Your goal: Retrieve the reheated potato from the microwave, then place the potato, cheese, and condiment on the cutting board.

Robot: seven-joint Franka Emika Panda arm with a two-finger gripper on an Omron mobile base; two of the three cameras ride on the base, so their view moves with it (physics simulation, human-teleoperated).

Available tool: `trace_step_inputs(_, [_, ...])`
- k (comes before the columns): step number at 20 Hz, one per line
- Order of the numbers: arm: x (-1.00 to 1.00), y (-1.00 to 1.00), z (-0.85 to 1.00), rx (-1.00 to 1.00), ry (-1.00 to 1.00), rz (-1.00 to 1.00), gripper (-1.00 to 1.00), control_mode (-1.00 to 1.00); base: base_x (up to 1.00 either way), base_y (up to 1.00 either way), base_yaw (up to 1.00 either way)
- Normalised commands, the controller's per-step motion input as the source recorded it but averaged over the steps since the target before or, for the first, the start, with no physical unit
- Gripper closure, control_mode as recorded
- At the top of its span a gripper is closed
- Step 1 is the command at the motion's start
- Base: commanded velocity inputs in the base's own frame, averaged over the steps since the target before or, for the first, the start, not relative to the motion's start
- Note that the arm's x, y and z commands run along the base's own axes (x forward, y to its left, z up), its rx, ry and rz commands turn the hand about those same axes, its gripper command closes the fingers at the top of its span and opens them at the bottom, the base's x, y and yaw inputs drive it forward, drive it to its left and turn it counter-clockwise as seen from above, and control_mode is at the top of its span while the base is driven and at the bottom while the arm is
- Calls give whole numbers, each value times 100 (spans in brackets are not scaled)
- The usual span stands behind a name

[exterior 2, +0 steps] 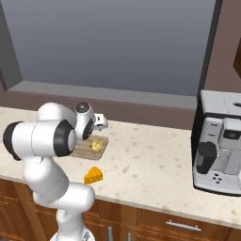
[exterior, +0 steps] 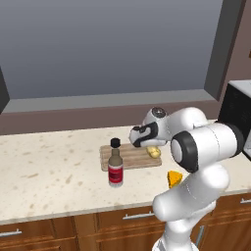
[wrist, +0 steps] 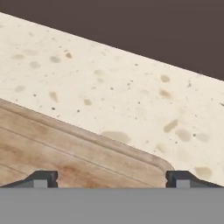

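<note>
Cheese (exterior: 174, 178) nearest — potato (exterior: 154, 152) on cutting board (exterior: 128, 156), beneath spread claw (wrist: 111, 178).

Bare counter (exterior: 49, 166) left of cutting board (exterior: 130, 158), condiment (exterior: 115, 169) at its front edge, cheese (exterior: 173, 178) front-right

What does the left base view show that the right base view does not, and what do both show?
Left base view alone: the bottle, standing on the counter at the front edge of the cutting board. Both views: a coffee machine at the far right, the potato lying on the board, the cheese on the counter in front of it, and the robot arm.
</note>
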Motion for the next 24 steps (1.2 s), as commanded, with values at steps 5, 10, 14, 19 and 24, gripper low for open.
trace_step_inputs(5, [-50,-18,26,0,0,-7,-100,-100,0,0,0])
trace_step_inputs(10, [-50,-23,27,0,5,-16,-100,-100,0,0,0])
trace_step_inputs(14, [-52,-22,25,3,18,-17,-100,-100,0,0,0])
trace_step_inputs(19, [-57,-15,14,10,25,-14,-100,-100,0,0,0])
trace_step_inputs(24, [-56,-9,6,7,13,-13,-100,-100,0,0,0])
